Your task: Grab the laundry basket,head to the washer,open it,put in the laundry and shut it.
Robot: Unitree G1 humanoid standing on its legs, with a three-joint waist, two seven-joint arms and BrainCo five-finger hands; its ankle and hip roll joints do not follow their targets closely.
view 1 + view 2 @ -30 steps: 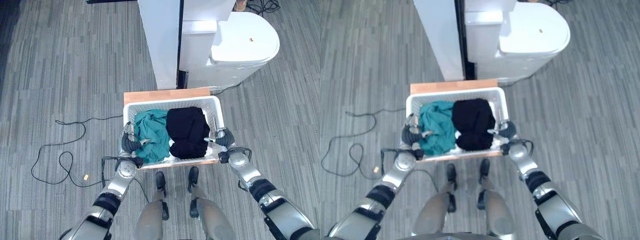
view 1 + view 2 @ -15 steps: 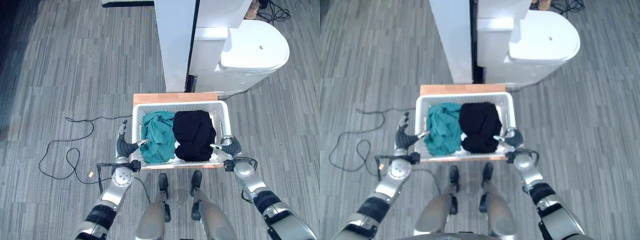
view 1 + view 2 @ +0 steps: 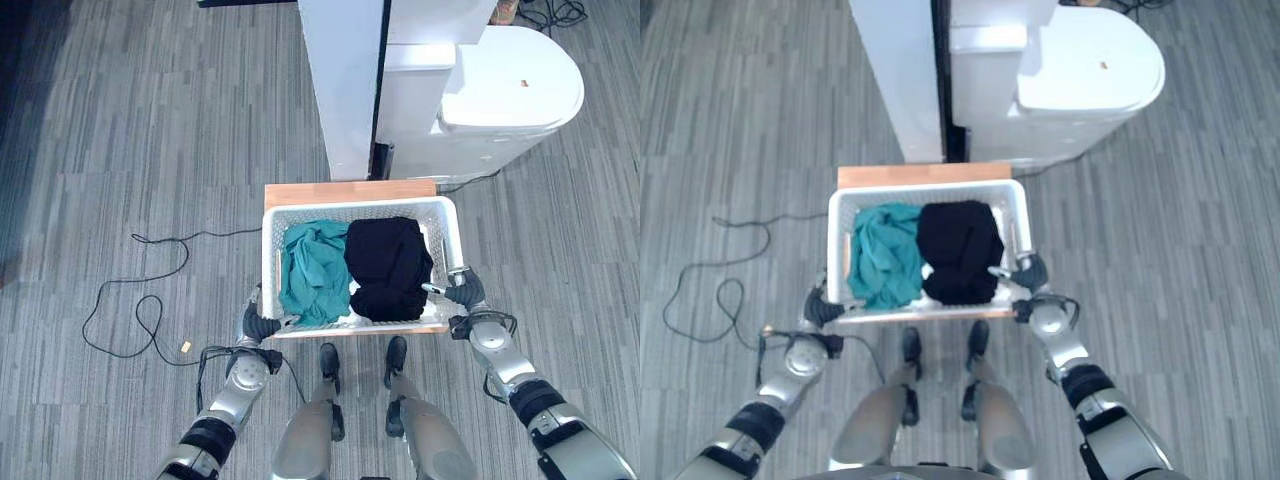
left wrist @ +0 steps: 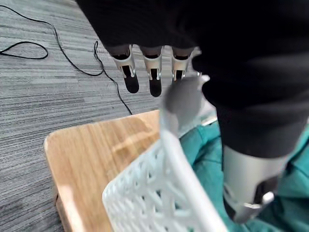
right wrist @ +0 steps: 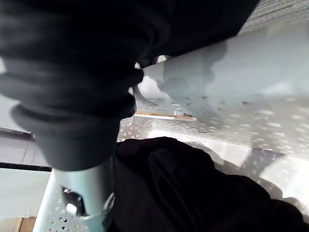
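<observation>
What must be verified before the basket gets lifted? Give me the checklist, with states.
1. Left hand gripping the basket: not ok. It is at the near-left corner, its fingers straight outside the rim.
2. Right hand gripping: cannot tell. It sits at the right rim, with the grip hidden.
3. Laundry contained: ok. The teal cloth and black cloth lie inside the walls.
4. Basket seated: ok, flat on the board.
5. Washer in sight: not ok, it is a toilet beyond the board, to the right.

Head cameras look straight down; wrist cameras sit close against the basket (image 3: 357, 210).
</observation>
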